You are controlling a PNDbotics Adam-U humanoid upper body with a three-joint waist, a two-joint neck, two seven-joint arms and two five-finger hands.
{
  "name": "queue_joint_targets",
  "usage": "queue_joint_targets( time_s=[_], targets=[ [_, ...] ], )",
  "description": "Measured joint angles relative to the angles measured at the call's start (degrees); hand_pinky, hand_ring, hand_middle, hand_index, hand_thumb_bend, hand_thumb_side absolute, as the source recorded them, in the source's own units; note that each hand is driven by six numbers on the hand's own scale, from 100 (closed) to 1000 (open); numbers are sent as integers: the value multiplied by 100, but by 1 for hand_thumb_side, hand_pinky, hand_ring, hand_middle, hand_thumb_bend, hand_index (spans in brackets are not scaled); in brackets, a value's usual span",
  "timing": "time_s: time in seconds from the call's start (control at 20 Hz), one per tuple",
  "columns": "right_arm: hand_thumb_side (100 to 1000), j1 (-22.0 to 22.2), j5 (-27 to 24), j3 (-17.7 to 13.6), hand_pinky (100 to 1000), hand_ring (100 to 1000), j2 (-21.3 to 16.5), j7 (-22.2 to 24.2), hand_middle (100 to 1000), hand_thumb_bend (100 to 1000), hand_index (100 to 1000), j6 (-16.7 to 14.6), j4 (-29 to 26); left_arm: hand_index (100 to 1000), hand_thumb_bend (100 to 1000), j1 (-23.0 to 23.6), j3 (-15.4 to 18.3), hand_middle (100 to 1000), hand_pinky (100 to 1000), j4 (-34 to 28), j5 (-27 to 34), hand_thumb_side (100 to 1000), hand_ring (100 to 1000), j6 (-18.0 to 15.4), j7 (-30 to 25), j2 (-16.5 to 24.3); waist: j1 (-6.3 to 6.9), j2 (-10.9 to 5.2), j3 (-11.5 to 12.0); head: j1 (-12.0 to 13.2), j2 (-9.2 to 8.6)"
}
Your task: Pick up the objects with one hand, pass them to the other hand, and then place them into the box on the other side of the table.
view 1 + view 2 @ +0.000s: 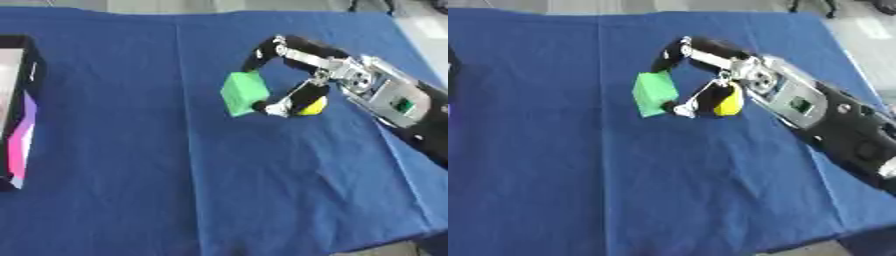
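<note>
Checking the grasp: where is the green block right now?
The green block is right of centre above the blue cloth, pinched by the right hand, with a yellow object just to its right.

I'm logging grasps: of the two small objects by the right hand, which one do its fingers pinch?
The green block: the right hand pinches it between fingers and thumb. The yellow object sits under the palm, ungripped.

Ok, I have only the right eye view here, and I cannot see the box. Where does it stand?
Observer: The box stands at the left edge of the table, well to the left of the block that the right hand grips.
Operator: Is something inside it already?
Observer: Yes, something pink and purple lies against its near wall.
</note>
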Motion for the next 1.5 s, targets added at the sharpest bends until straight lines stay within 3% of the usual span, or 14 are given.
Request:
queue_joint_targets(
  time_s=[0.2,0.55,1.05,1.4,1.5],
  targets=[
    [100,-93,-328,-8,702,692,75,-309,507,285,577,31,-10,682,100,-5,85,531,1000,35,88,372,649,6,131,1,127,-54,-89,105,80],
    [100,-530,-922,-21,649,670,543,-892,514,268,582,201,-11,709,100,-163,183,547,1000,148,227,396,652,-1,368,-2,268,-189,-204,306,136],
    [100,-1115,-1268,265,628,646,1340,-1691,519,262,584,610,-11,711,100,-642,114,554,1000,41,507,445,658,-30,401,-271,282,-244,-180,339,138],
    [100,-1280,-1299,662,626,642,1627,-2236,523,255,587,809,-11,731,100,-1147,-220,581,1000,-236,567,354,682,-128,215,-574,287,-279,-152,278,139],
    [100,-1317,-1299,818,628,640,1678,-2388,523,256,587,820,-10,750,100,-1255,-373,599,1000,-239,460,259,690,-156,92,-651,294,-282,-150,278,139]
  ],
)
